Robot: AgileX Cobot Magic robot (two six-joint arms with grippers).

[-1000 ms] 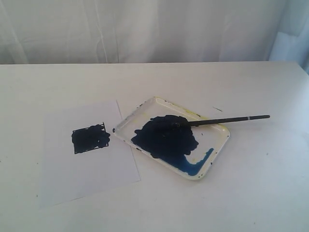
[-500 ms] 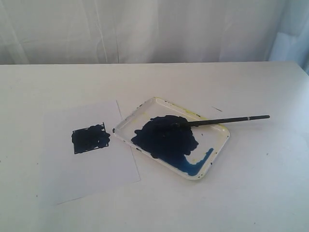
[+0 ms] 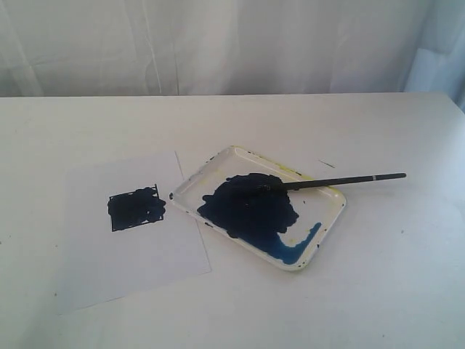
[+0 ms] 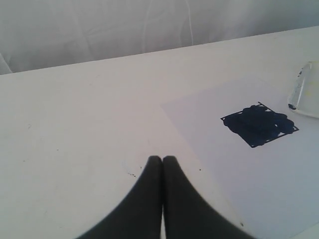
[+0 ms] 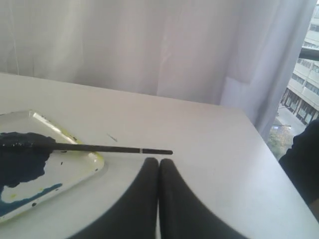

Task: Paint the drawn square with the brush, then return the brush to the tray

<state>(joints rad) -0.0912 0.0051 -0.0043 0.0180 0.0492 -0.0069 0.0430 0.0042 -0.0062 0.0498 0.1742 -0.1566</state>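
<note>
Brush (image 3: 330, 179) across tray (image 3: 207, 178) rim (square (image 3: 136, 209) blue)

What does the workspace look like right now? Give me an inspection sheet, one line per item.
Surface: white table, a few faint specks.
Job's things: drawn square on the paper sheet, smeared with dark blue paint; brush lying with its tip in the blue paint of the tray, handle across the rim and out over the table.
Clutter: small dark streak on the table just beyond the tray.
Grippers: left gripper and right gripper, jaws shut, holding nothing.
Cables: nothing seen.
Surroundings: white curtain behind the table; window showing buildings.
</note>
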